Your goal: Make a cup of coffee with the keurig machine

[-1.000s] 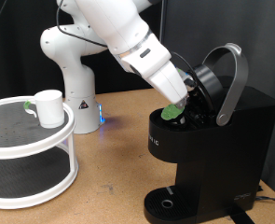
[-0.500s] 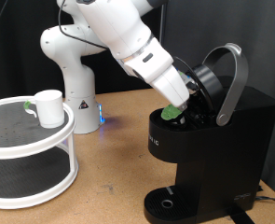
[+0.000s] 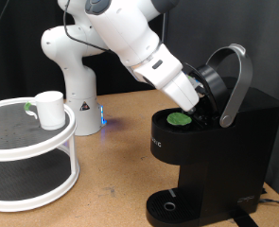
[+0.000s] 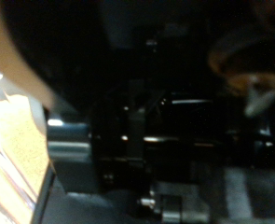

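Exterior, keurig machine [image 3: 215,142]: stands at the right, handle band raised; a green-topped pod [image 3: 180,119] sits in its open brew chamber
Exterior, gripper [image 3: 198,101]: at the chamber, just beside the pod; spread or pressed together, cannot tell
Exterior, cup [image 3: 50,109]: on the white round stand [image 3: 30,156], left, well apart from the machine
Wrist: dark, blurred machine parts; fingers not discernible

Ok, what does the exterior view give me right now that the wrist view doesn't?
Only the exterior view shows the cup on the white two-tier stand, the pod seated green-top-up in the open brew chamber, and the gripper just beside it under the raised handle. Only the wrist view shows a dark, blurred close-up of machine parts. Both show the keurig machine.
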